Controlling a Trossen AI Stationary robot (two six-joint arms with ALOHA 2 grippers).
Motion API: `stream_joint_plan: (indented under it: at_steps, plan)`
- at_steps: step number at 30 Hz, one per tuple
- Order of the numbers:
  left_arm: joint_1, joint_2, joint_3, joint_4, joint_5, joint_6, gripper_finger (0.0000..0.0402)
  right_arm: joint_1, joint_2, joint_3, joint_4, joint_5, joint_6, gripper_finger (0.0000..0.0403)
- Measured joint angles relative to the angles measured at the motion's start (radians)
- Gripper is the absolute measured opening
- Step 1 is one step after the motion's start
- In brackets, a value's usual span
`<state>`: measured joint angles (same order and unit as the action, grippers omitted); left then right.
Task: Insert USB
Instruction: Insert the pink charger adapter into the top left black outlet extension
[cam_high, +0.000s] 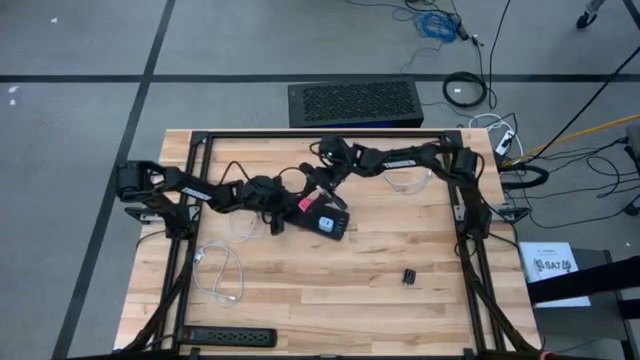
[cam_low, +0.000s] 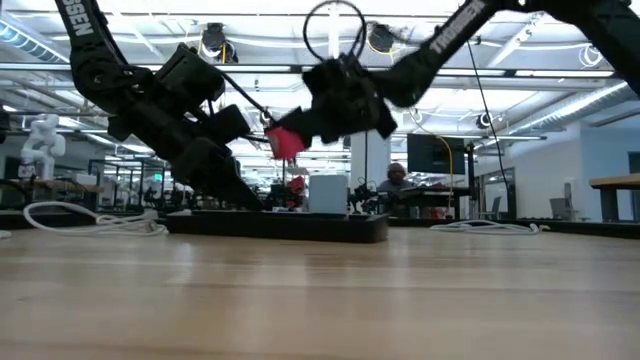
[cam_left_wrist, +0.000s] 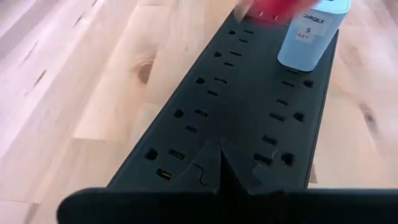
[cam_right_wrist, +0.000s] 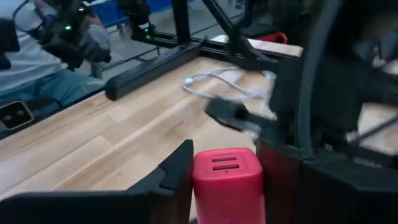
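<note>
Grasping red charger (cam_right_wrist: 227, 180) | right gripper (cam_right_wrist: 224, 171) | upright | left gripper (cam_left_wrist: 221, 165) clenched

We are looking into a robotics lab: ceiling strip lights (cam_low: 560, 110), far monitors (cam_low: 437, 153), a white humanoid robot (cam_low: 40, 140) at left.

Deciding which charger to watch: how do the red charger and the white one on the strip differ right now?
The red charger is held in the right claw, in the air above the power strip; the white charger sits upright, plugged into that strip. The white one carries a printed label; none shows on the red. Both are small blocky plug-in chargers.
</note>
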<state>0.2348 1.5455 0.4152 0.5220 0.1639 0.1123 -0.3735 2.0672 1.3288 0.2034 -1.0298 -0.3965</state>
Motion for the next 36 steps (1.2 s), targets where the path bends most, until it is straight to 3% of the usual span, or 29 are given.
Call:
stream_joint_plan:
  at_steps: [9, 21, 30, 36]
  plan:
    - [0.0, 0.0, -0.001, 0.017, 0.01, -0.064, 0.0008, -0.012, 0.055, -0.008, 0.078, -0.05, 0.143, 0.0118]
    - [0.009, -0.017, 0.009, 0.05, 0.03, -0.098, 0.0111, -0.046, -0.041, -0.007, 0.067, -0.092, 0.214, 0.0118]
    - [0.091, -0.134, 0.013, 0.231, 0.339, -0.081, 0.0139, -0.044, -0.144, -0.006, 0.071, -0.18, 0.274, 0.0118]
    - [0.151, -0.17, 0.013, 0.446, 0.519, -0.195, 0.014, -0.029, -0.189, -0.006, 0.084, -0.208, 0.302, 0.0118]
